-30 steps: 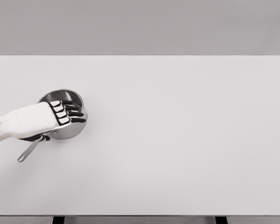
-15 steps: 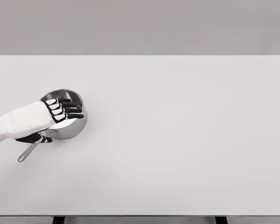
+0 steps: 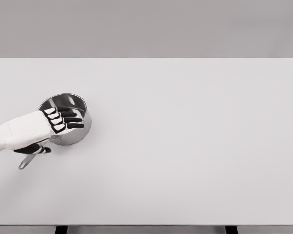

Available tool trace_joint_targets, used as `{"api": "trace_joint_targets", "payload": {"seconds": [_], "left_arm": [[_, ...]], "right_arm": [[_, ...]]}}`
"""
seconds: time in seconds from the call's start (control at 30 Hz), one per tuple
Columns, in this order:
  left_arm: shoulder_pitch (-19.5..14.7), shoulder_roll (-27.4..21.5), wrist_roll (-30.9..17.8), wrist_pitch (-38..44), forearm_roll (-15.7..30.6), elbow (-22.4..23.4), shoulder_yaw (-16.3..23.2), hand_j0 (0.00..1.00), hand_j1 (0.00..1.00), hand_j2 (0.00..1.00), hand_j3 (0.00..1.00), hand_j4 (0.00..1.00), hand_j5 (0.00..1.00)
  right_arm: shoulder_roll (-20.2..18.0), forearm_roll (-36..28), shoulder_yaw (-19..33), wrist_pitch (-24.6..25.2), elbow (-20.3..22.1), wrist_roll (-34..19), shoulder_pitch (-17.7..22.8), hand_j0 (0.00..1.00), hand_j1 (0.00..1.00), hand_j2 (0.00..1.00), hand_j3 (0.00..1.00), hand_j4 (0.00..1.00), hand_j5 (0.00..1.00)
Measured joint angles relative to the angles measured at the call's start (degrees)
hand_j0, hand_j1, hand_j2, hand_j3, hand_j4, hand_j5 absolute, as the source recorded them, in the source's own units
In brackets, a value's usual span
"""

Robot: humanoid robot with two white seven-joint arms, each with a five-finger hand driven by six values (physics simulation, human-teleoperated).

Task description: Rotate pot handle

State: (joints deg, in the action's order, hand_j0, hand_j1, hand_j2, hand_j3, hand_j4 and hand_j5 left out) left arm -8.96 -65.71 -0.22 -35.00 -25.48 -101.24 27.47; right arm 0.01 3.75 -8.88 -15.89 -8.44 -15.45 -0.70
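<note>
A small steel saucepan (image 3: 73, 134) stands on the white table's left side. Its thin handle (image 3: 24, 162) points toward the lower left, and only the handle's end shows below my hand. My left hand (image 3: 60, 127) lies over the pan's near rim. Its four fingers (image 3: 68, 118) stretch flat across the pan's opening, and its thumb (image 3: 36, 149) sits lower, across the handle's root. The fingers are extended and close around nothing. My right arm does not appear in the head view.
The white table (image 3: 185, 146) spans the whole view, with its far edge at the top and its front edge at the bottom. Two dark table legs (image 3: 61, 229) show below the front edge.
My left hand has slid a little to the left and toward me over the pan, covering more of the handle. The pan itself looks unmoved.
</note>
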Motion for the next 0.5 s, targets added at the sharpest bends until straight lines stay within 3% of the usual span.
{"api": "trace_joint_targets", "payload": {"seconds": [0.5], "left_arm": [[1.8, 0.4, 0.0, 0.0, -2.9, 0.0, -1.3, 1.0, 1.0, 1.0, 1.0, 1.0, 1.0]], "right_arm": [[0.0, 0.0, 0.0, 0.0, 0.0, 0.0, 0.0, 1.0, 1.0, 1.0, 1.0, 1.0, 1.0]]}}
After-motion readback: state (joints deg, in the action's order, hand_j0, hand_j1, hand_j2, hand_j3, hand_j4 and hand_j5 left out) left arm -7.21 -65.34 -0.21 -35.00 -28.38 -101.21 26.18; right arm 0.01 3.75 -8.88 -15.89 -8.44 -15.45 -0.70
